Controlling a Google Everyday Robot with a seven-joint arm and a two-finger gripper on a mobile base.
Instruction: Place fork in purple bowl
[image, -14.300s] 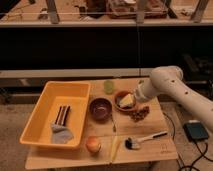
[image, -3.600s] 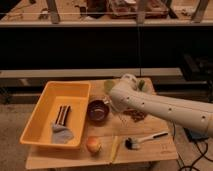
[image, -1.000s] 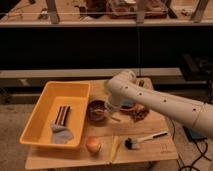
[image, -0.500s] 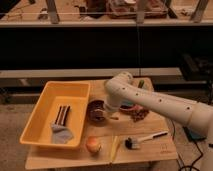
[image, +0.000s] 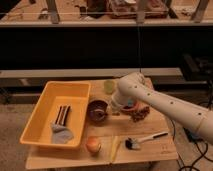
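Wooden table (image: 165, 150) holds all the things; a white robot arm (image: 170, 105) reaches over it from the right side, and its gripper (image: 114, 106) sits low, just right of the purple bowl (image: 98, 110); the arm hides the gripper's tips, so I cannot tell if it is holding something or has let go. I cannot make out the fork for sure; something pale glints inside the purple bowl, but it is too small to name. Left of the bowl is a big yellow tub (image: 47, 107) with a dark striped thing (image: 62, 115) and a grey cloth (image: 61, 133) inside it; behind the gripper stands a pale green cup (image: 109, 86). An orange-brown bowl (image: 131, 106) peeks out from under the arm, and some brown bits (image: 140, 113) lie beside it. Near the front edge sit a round orange fruit (image: 93, 145), a long yellow strip (image: 114, 148), and a white-handled brush (image: 145, 139) with a black head.
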